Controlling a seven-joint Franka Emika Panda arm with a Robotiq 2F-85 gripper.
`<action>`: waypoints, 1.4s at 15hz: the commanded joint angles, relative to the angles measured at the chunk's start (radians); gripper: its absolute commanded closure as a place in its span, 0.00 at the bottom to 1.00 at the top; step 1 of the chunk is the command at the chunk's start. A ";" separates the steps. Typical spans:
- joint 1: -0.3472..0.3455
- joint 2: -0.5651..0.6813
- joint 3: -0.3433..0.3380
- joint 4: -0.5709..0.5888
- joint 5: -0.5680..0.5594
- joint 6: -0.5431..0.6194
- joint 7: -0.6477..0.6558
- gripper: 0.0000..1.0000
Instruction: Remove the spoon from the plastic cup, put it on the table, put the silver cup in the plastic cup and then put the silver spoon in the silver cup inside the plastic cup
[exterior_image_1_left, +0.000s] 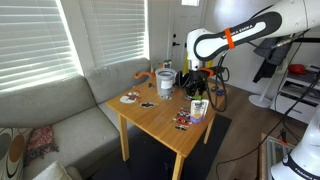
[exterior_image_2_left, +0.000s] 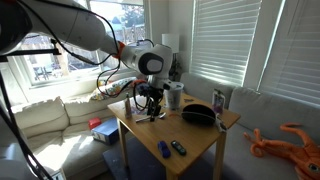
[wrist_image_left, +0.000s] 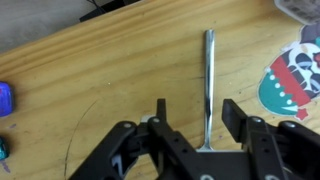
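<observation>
1. Looking down through the wrist view, we see the hand (wrist_image_left: 197, 120) partly open, its fingers (wrist_image_left: 160, 115) apart and gripping nothing.
2. The spoon (wrist_image_left: 208, 85) lies flat on the tabletop (wrist_image_left: 110, 70), in the gap between the fingers, with its handle pointing away from the hand.
3. We see a colourful flat cut-out (wrist_image_left: 292, 75) lying just beside the spoon.
4. In an exterior view, the plastic cup (exterior_image_2_left: 176, 96) stands upright on the tabletop, near the hand but apart from it.

White arm (exterior_image_1_left: 262, 25), orange band (exterior_image_1_left: 229, 38), black pincer (wrist_image_left: 195, 110)
</observation>
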 joint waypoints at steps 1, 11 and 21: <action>0.002 -0.026 0.004 -0.030 -0.014 0.054 0.037 0.08; 0.003 -0.013 0.005 -0.040 -0.017 0.090 0.059 0.76; 0.001 -0.053 0.003 -0.017 -0.026 0.096 0.060 0.98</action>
